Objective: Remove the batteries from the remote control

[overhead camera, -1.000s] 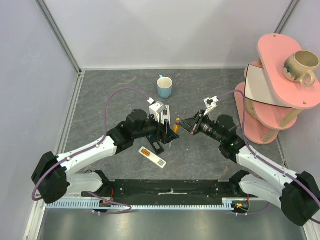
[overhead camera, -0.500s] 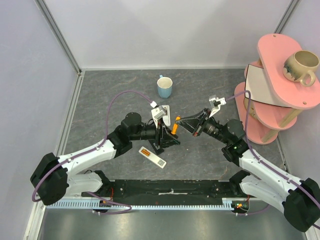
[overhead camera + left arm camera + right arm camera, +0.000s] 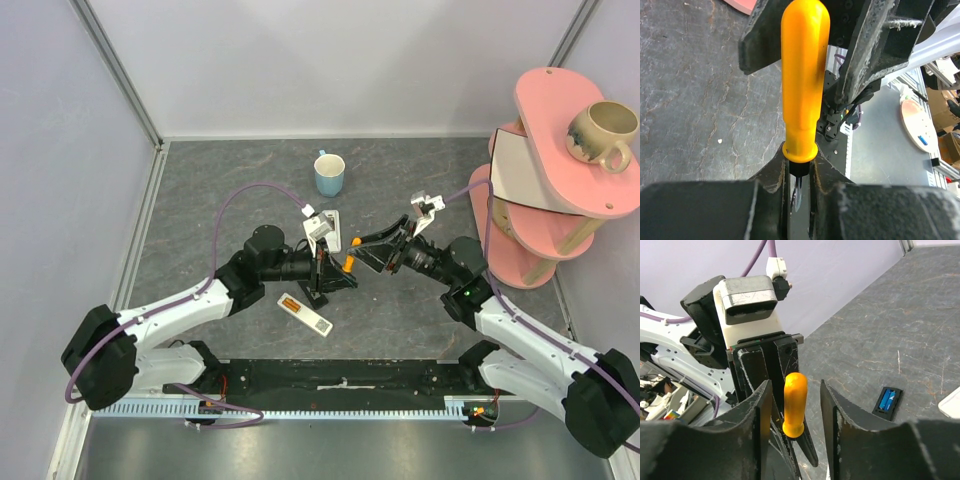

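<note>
An orange-handled screwdriver (image 3: 804,75) hangs in mid-air between the two arms. My left gripper (image 3: 800,165) is shut on its dark collar and blade just below the handle. My right gripper (image 3: 795,385) is open, its fingers standing either side of the orange handle (image 3: 794,402) with a gap on both sides. In the top view the two grippers, left (image 3: 335,272) and right (image 3: 365,250), meet above the table's middle. A white remote (image 3: 305,314) lies below them with orange batteries (image 3: 290,301) showing. A black open compartment holds blue batteries (image 3: 888,401).
A light blue mug (image 3: 329,174) stands at the back centre. A pink tiered shelf (image 3: 560,150) with a beige mug (image 3: 600,132) fills the right side. A second white remote (image 3: 331,226) lies behind the left gripper. Walls close in left and back.
The right gripper has opened off the screwdriver handle. The left gripper has shut on the screwdriver's collar and now holds it.
</note>
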